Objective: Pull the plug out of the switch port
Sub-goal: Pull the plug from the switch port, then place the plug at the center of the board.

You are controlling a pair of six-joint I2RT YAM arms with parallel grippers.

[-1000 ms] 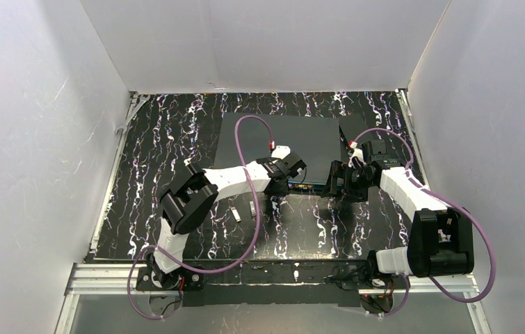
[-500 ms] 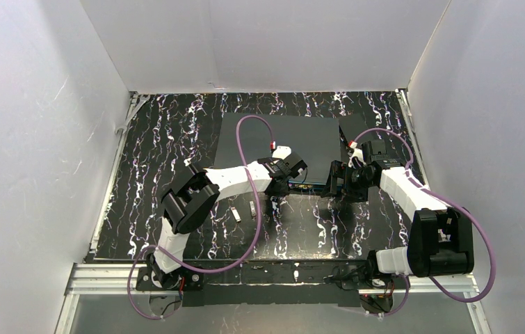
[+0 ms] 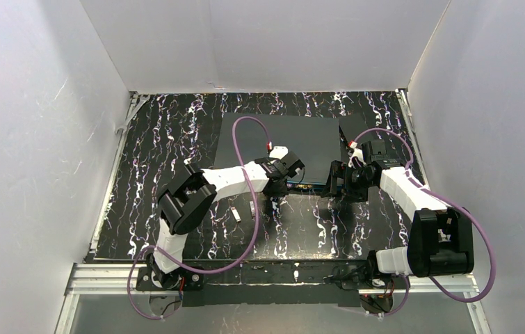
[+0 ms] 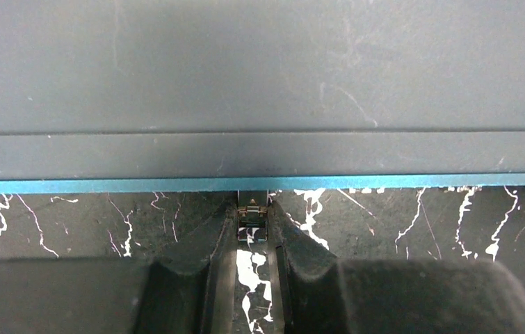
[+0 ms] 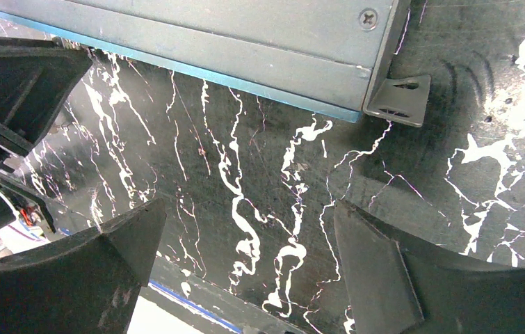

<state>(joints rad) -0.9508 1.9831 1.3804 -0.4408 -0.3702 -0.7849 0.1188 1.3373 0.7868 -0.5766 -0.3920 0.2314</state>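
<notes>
The switch (image 3: 280, 139) is a flat dark grey box on the marbled mat, with its teal-blue port edge (image 4: 106, 186) facing the arms. In the left wrist view a small metal plug (image 4: 252, 217) sticks out of that edge, and its far end meets the teal strip. My left gripper (image 4: 252, 226) is shut on the plug, one finger against each side; it also shows in the top view (image 3: 278, 186). My right gripper (image 5: 245, 243) is open and empty above the mat, just off the switch's front right corner (image 5: 357, 73), and shows in the top view (image 3: 336, 182).
Two small metal parts (image 3: 236, 214) (image 3: 252, 210) lie on the mat near the left forearm. A metal mounting ear (image 5: 398, 101) juts from the switch's corner. White walls enclose the mat on three sides. Purple cables loop over both arms.
My left wrist and its cable loop have shifted slightly to the left. The right arm has not moved.
</notes>
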